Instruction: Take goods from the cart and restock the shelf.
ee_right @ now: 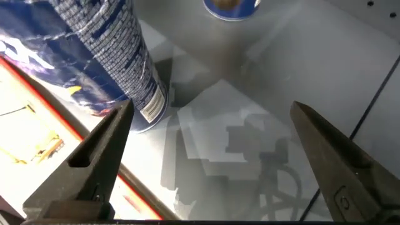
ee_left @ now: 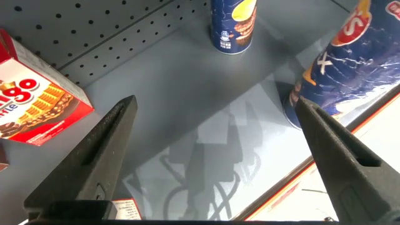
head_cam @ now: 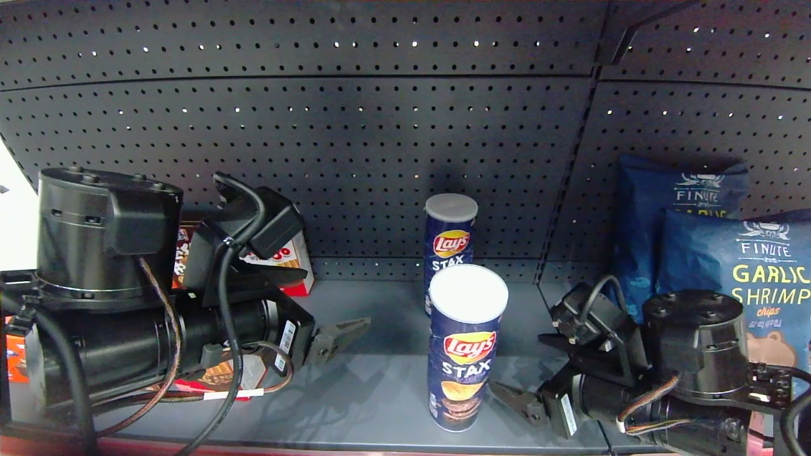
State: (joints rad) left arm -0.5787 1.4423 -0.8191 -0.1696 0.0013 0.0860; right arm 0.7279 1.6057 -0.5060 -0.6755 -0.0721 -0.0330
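Head view: a grey shelf (head_cam: 380,392) backed by dark pegboard (head_cam: 355,145). Two blue chip cans stand upright near its middle, one behind the other and apart. The front chip can (head_cam: 467,348) is close to the shelf's front edge, and the rear chip can (head_cam: 450,247) is near the pegboard. The left gripper (head_cam: 339,335) lies low over the shelf to the left of the front chip can, well apart from it. The right gripper (head_cam: 514,400) sits just right of that can's base; whether it touches cannot be told. A red-and-white biscuit box (head_cam: 296,261) stands behind the left arm, and blue snack bags (head_cam: 741,278) stand at the shelf's right end.

Left wrist view: the fingers (ee_left: 100,162) are spread wide with bare shelf between them, gripping nothing; both cans stand beyond the tips.

Right wrist view: the fingers (ee_right: 331,162) are likewise spread wide and hold nothing. The front chip can stands just beside one fingertip.
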